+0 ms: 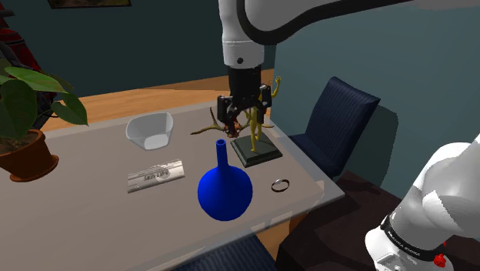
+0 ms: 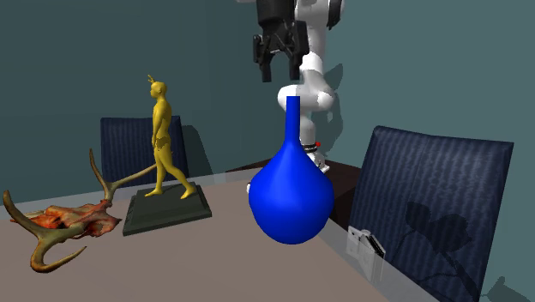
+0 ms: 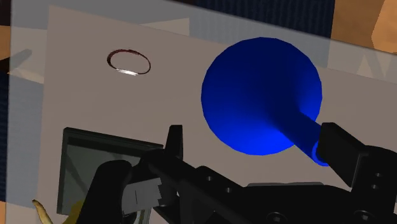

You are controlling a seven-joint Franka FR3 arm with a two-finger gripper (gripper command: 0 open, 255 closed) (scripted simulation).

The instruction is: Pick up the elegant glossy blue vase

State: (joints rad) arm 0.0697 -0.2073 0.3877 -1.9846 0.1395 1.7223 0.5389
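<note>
Blue and glossy, the vase [image 1: 225,191] stands upright on the grey table [image 1: 92,223], near the dark base [image 1: 258,152] of a yellow figurine [image 1: 256,123], with a small ring [image 1: 281,185] close by. Its long axis is vertical, round belly down and slim neck pointing straight up. The gripper [image 2: 277,67] hangs above it without touching, fingers [image 3: 340,149] spread apart and empty; in the wrist view the mouth sits beside one finger rather than centred. It looks rigid, smooth, probably slippery, breakable and bottom-heavy. The belly seems too wide for the jaws, so the neck is the place to grip, gently, since a knock there could tip it
</note>
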